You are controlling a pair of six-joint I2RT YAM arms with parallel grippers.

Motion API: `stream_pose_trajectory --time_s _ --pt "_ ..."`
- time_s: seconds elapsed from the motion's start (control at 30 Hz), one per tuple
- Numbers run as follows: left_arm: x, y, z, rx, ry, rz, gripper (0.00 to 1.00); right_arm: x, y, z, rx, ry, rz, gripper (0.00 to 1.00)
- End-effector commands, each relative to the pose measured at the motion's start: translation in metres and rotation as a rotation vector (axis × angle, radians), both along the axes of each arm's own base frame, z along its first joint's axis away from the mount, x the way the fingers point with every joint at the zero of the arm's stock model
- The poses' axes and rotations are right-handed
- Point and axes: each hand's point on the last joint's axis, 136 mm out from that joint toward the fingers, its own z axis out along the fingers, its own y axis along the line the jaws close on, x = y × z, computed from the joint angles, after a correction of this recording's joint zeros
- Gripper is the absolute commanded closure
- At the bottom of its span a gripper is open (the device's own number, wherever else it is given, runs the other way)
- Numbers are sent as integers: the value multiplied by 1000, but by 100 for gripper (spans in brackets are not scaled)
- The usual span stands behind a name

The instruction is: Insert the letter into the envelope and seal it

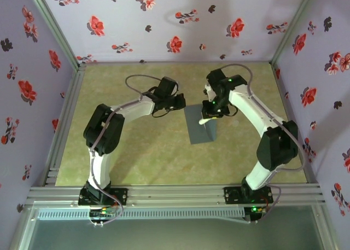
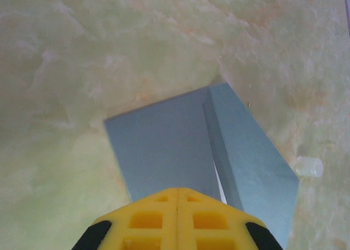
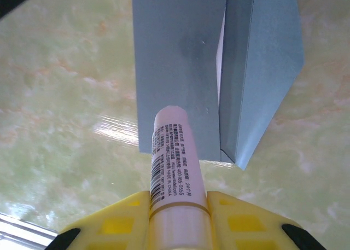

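sealing step: letter (image 2: pixel 217 181) in envelope (image 1: pixel 199 127), middle of table (image 1: pixel 136 162), flap (image 3: pixel 262 69) raised. your right gripper (image 3: pixel 178 201) clamps glue stick (image 3: pixel 174 151), left gripper (image 2: pixel 178 198) clenched. next: swipe glue along flap, gently.

- Soft, even overhead light fills the top view; colours look mildly washed and detail is soft.
- Ahead-left of the right gripper (image 3: pixel 179 201), a white glare patch sits on the glossy pale-green marbled tabletop (image 3: pixel 65 97).
- The white printed plastic stick (image 3: pixel 172 151) in its jaws is sharp, its print legible.
- The left gripper (image 2: pixel 178 194) is blurred at close range; ahead of it the slate-grey paper envelope (image 2: pixel 158 146) shows a paler flap and darker body.
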Motion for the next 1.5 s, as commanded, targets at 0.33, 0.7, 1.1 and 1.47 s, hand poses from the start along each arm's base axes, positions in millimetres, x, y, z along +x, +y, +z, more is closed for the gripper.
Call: stream_pose_trajectory --time_s 0.33,0.7,1.1,1.47 --pt "25 -20 -45 -80 -22 63 100 6 6 -31 -214 30 92 100" --pt "21 -19 -75 -56 26 57 100 6 15 -61 -279 62 112 100" --pt "14 -20 -89 -63 63 55 100 15 18 -84 -315 51 95 100" --pt "6 -24 -95 -68 82 46 100 31 24 -89 -301 -6 58 100"
